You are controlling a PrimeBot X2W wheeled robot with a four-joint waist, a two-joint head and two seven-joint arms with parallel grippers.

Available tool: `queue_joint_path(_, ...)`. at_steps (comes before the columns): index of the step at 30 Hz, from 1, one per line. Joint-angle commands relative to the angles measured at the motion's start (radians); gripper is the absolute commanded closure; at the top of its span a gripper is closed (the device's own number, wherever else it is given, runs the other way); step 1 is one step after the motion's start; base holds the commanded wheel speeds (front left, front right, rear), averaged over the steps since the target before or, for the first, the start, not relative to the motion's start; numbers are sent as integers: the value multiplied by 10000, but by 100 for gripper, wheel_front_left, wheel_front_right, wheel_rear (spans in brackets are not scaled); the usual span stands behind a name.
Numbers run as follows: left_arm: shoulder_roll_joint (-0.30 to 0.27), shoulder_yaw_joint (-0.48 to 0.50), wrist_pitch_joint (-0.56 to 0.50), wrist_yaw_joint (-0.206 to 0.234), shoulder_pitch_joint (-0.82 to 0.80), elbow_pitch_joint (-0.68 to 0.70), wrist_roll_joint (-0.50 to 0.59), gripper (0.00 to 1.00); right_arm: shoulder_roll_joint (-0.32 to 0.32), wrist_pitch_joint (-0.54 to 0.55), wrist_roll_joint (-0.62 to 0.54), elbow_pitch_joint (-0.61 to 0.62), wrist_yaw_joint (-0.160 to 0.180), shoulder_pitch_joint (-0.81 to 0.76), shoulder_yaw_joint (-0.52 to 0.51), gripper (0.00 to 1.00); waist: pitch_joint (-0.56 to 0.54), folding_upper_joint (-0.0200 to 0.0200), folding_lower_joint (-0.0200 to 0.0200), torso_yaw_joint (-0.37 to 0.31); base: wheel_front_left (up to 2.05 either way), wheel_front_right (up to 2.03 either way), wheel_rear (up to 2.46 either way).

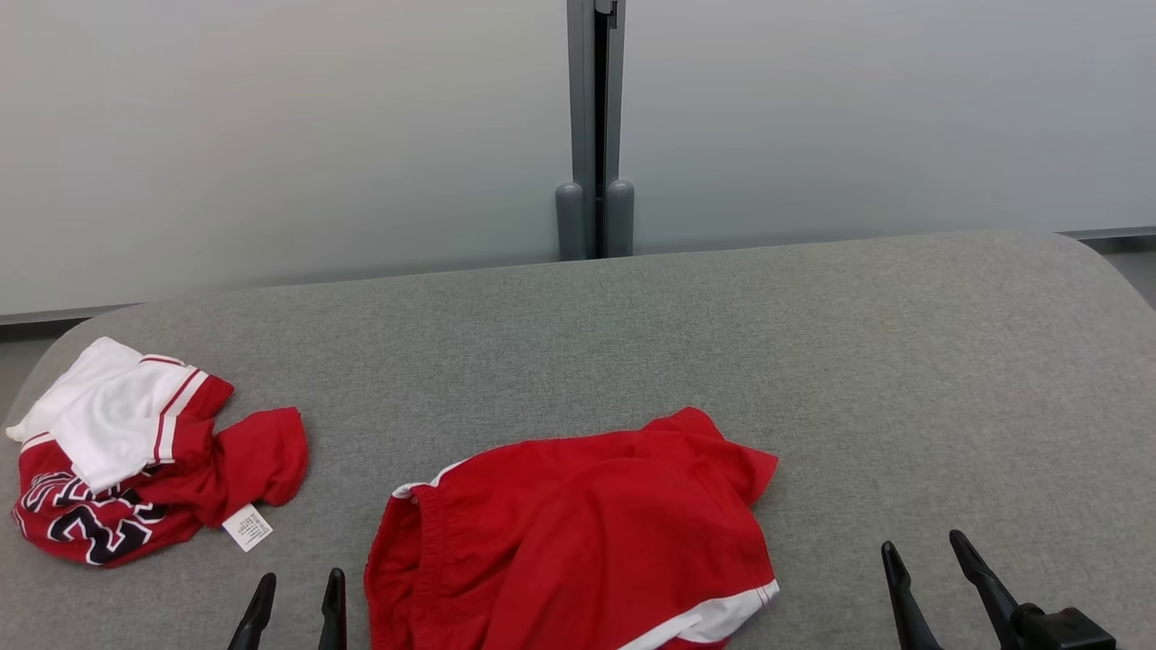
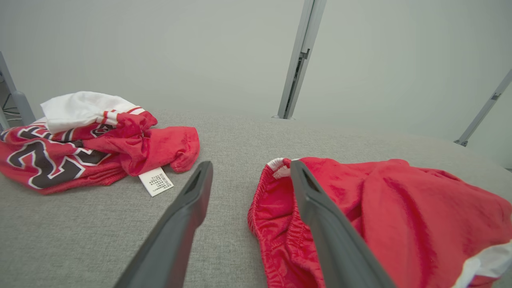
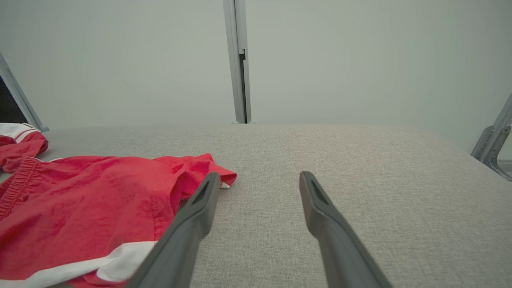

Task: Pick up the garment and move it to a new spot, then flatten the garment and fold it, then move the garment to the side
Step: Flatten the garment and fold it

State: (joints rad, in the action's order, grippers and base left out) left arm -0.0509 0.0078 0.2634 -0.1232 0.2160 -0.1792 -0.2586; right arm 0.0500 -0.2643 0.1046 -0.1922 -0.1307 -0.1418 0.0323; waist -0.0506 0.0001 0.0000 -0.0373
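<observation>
If the left gripper [image 1: 302, 575] reaches wide, it could snag the jersey pile [image 1: 135, 469] instead, and a 1-layer pinch may slip. Left and right gripper [image 1: 921, 540] both gape fully, holding nothing. Red shorts [image 1: 578, 524] lie rumpled between the 2 grippers on the grey table [image 1: 813, 343], waistband left, white-trimmed hem right.

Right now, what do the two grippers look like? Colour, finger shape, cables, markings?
Left gripper and right gripper look alike: two long, slim fingers each, matte dark grey to black, tapering to rounded tips, with a shallow recessed slot near each tip. The right one's fingers join a black blocky base. No cables or markings visible.
</observation>
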Motion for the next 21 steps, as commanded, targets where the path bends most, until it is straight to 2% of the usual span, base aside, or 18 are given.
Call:
queue_joint_path(1, -11, 31, 17, -65, -197, -25, 59, 0, 29, -2, -51, -11, -1, 86, -28, 0, 2, -1, 0, -25, 0, 0, 0)
queue_joint_path(7, -11, -98, 17, -65, -255, -18, 117, 0, 89, -2, -74, 3, -1, 147, 221, 0, -7, -1, 0, -37, 0, 0, 0)
queue_joint_path(10, -6, -226, 17, -65, -45, 16, -52, 0, 460, -1, 225, 54, -1, 245, 828, 0, -36, -1, 0, -68, 0, 0, 0)
queue_joint_path(12, -151, -460, -226, -72, 115, 84, -204, 0, 944, -1, 683, -174, -1, 267, 1660, 0, -62, -1, 0, -74, 0, 0, 0)
queue_joint_path(17, -718, -1022, -2659, -47, 817, 1161, -788, 0, 2422, 491, 2121, -611, 0, 849, 3805, 0, -58, -1, 0, -45, 0, 0, 0)
queue_joint_path(21, -923, -1238, -4507, 62, 1418, 2500, -1126, 0, 3041, 931, 2966, -843, 0, 1437, 4839, 0, 63, -1, 0, 4, 0, 0, 0)
